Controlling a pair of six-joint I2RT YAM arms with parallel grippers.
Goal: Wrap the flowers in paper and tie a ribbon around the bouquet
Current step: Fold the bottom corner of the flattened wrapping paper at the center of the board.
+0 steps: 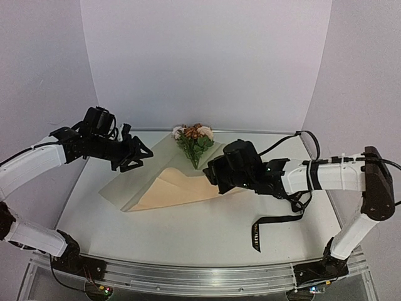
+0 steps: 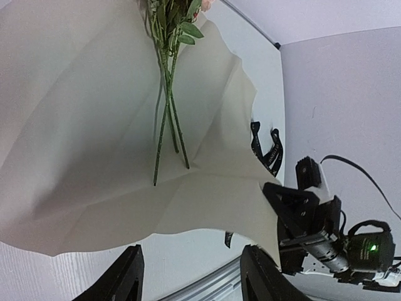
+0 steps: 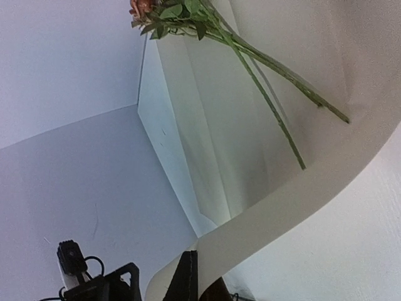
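The tan paper (image 1: 169, 188) lies spread on the table with its right part lifted and curled over. The flowers (image 1: 195, 139) rest on its far end, with their blooms toward the back wall and their thin green stems (image 2: 166, 113) running down the sheet. My right gripper (image 1: 212, 175) is shut on the paper's right edge, and the sheet (image 3: 301, 194) is pinched between its fingers (image 3: 202, 279). My left gripper (image 1: 140, 153) hovers open over the paper's left side with nothing between its fingers (image 2: 128, 276). The black ribbon (image 1: 276, 221) lies on the table near the right arm.
White walls close in the back and both sides. A metal rail (image 1: 200, 276) runs along the near table edge. The right arm's black cable (image 1: 301, 135) loops above the table at the back right.
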